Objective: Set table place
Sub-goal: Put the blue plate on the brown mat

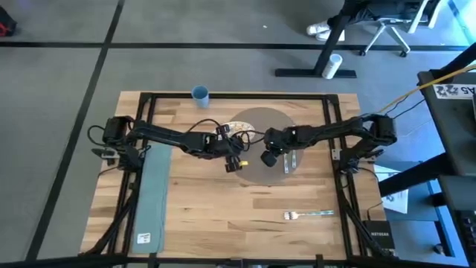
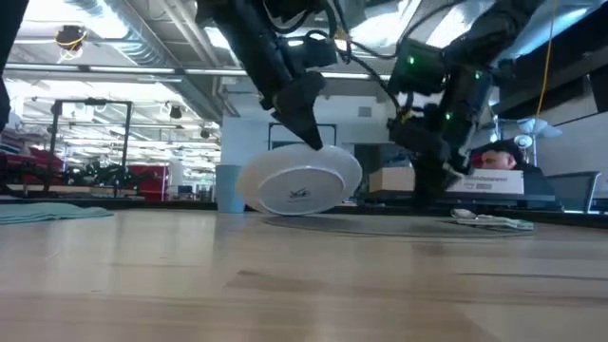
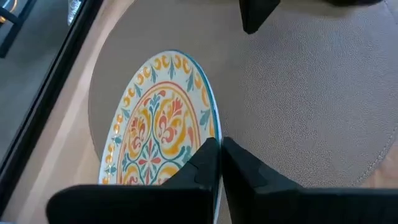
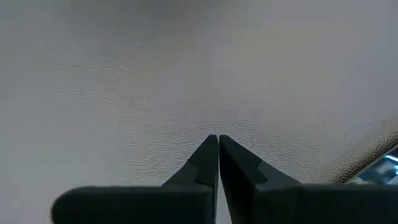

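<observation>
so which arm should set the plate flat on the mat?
Left. Its hand is shut on the tilted plate rim, over the placemat; the right hand holds nothing.

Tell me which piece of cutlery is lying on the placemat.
The knife, on the placemat under the right gripper. The fork lies apart on bare table, nearer the front edge.

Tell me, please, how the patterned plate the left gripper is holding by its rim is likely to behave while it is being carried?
The plate looks rigid and glazed, so probably slippery and breakable. The left gripper pinches only its thin rim, and it hangs tilted above the placemat, so it may pivot or slip. Its round edge could let it roll if dropped.
</observation>
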